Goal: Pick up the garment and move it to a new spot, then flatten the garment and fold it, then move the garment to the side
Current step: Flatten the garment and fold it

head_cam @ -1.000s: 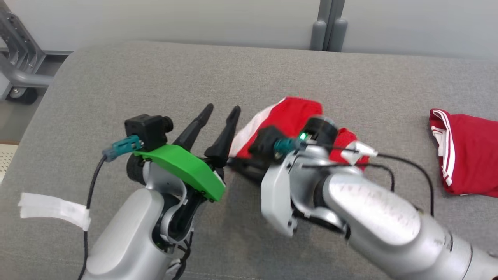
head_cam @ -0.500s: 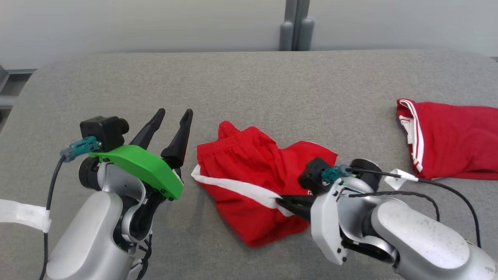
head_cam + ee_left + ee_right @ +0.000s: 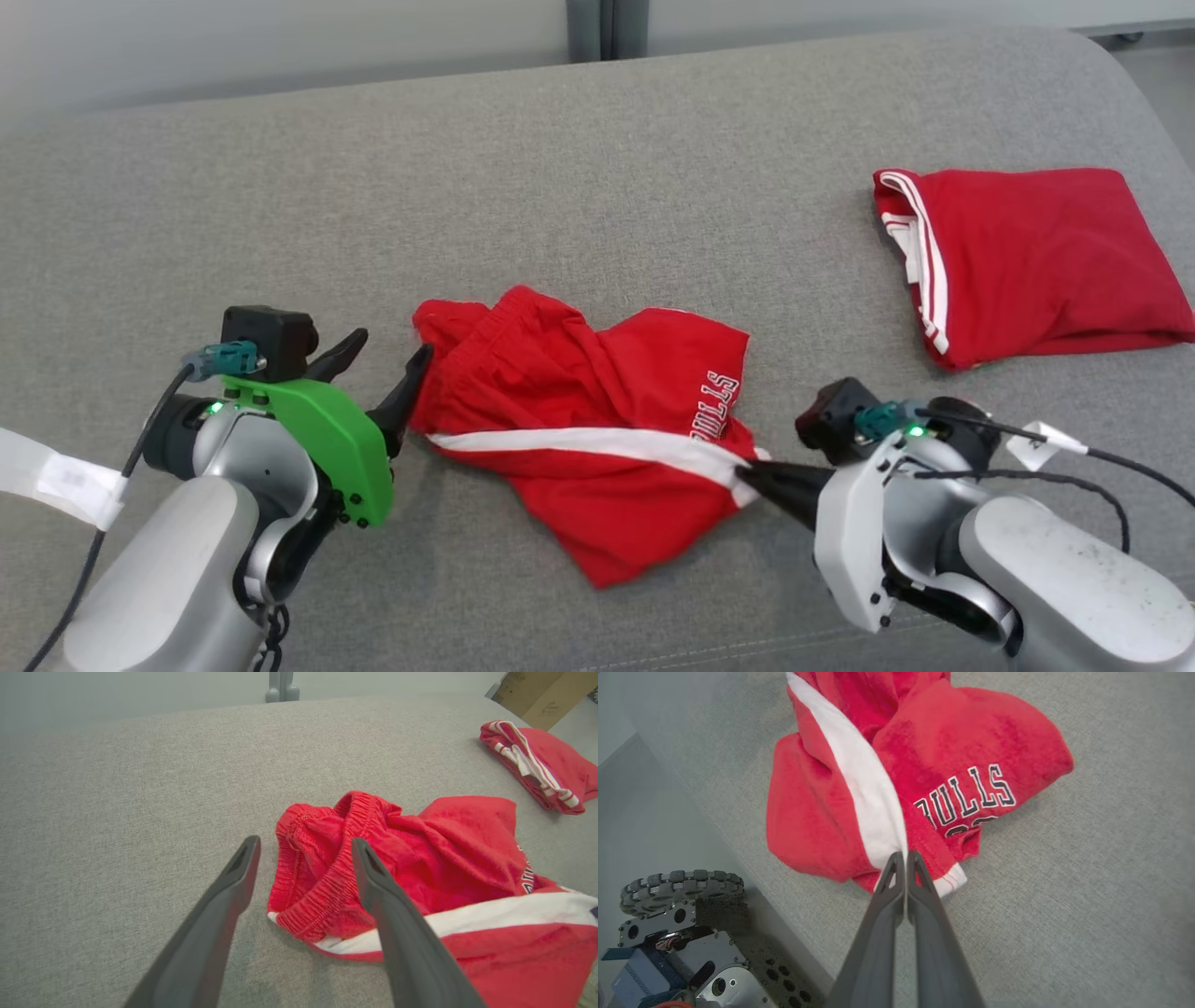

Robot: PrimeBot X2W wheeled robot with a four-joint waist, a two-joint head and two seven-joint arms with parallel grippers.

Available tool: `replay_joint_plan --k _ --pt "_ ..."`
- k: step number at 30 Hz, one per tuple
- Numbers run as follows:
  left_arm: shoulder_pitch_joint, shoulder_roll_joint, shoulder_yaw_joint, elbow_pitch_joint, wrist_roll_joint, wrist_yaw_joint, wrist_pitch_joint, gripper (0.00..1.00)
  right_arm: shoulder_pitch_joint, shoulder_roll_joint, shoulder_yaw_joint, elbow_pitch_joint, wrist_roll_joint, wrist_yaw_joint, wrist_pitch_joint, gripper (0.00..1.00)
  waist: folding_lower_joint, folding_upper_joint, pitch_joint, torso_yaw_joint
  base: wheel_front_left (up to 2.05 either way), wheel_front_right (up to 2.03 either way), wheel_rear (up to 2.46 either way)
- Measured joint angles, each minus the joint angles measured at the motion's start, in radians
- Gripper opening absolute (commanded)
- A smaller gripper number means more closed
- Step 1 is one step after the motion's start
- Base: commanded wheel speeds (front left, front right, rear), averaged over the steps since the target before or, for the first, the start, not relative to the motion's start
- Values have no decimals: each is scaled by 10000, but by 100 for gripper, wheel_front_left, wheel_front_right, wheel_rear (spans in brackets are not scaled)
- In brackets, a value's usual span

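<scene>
Firmly, the right gripper [image 3: 901,855] clamps the white stripe [image 3: 859,779] of the crumpled red fabric shorts [image 3: 971,732]; the left gripper [image 3: 303,842], jaws apart, has their waistband [image 3: 322,896] just ahead.

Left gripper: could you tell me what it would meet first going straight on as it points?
Probably the elastic waistband of the red shorts, just ahead of the left gripper; depth is unclear.
</scene>
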Motion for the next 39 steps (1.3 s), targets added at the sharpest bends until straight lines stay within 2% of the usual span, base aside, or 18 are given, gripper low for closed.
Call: replay_joint_plan --k 6,13,16,21,31,35,39 --pt "-29 376 -332 165 19 -598 418 100 -159 -176 -506 10 -146 -211 -428 0 0 0 583 -303 0 0 0" --pt "-25 495 -268 150 -205 -1097 472 100 -321 -211 -861 190 -161 -345 -863 0 0 0 945 -441 0 0 0" --pt "-26 451 -19 -79 -495 -1164 270 100 -315 -362 -959 324 -190 -506 -1020 0 0 0 941 -353 0 0 0" --pt "-25 454 272 -819 -744 -1252 -54 100 -211 -397 -988 410 -186 -522 -1193 0 0 0 795 -48 0 0 0" --pt "1228 744 -341 -1549 -1875 -1553 393 100 -17 -472 -991 405 -165 -594 -1327 0 0 0 558 522 0 0 0" --pt "1382 1112 -418 -1507 -1755 -1553 385 100 -21 -541 -1012 270 -165 -594 -1325 0 0 0 602 641 0 0 0" --pt "1381 1093 -401 -1406 -1824 -1555 322 100 -33 -671 -1087 198 -142 -600 -1312 0 0 0 729 697 0 0 0"
